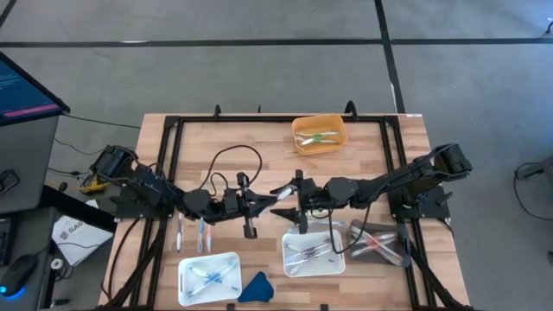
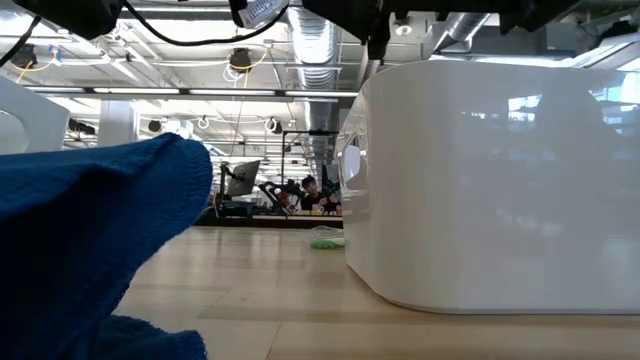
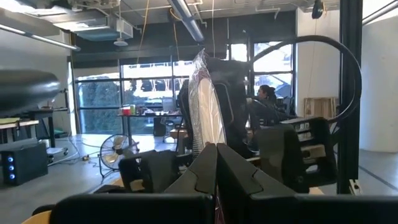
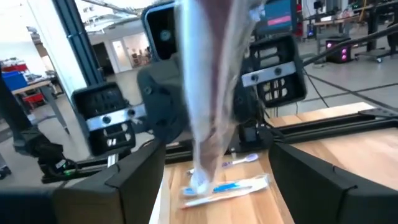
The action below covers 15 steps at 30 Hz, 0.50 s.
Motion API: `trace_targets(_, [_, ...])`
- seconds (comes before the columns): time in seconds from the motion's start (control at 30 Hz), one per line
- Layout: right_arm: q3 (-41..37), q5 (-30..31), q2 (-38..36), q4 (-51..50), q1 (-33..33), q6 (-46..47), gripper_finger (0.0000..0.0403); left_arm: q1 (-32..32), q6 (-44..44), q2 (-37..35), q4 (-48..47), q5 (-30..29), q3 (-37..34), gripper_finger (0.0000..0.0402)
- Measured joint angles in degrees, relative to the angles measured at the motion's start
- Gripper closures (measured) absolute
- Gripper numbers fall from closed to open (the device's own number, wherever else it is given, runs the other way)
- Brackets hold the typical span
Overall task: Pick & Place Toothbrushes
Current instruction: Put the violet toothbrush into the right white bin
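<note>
Left pincer [image 1: 278, 200] was clamped on a wrapped toothbrush [image 1: 284, 191]; my right pincer [image 1: 295, 202] gaped wide and should close squarely before release

In the low view a blue cloth [image 2: 95, 255] and a white tray [image 2: 500, 180] are blocking most of the table, and both are running off the edges. In the right wrist view the wrapped toothbrush [image 4: 208, 93] is appearing blurred (its colour accents are not readable). In the high view the toothbrushes in the trays [image 1: 313, 253] are too small to count.
</note>
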Motion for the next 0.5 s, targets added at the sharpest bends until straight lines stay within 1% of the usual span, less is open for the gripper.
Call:
trace_targets(0.3, [0.04, 0.00, -0.04, 1.98, -0.05, 0.34, 0.0129, 0.40, -0.87, 0.00, -0.17, 0.02, 0.00, 0.0401])
trace_targets(0.4, [0.04, 0.01, -0.04, 1.99, -0.05, 0.47, 0.0144, 0.42, -0.87, 0.00, -0.19, 0.02, 0.00, 0.0401])
trace_targets(0.5, [0.04, 0.02, -0.04, 1.95, -0.05, 0.48, 0.0171, 0.42, -0.87, 0.00, -0.21, 0.02, 0.00, 0.0401])
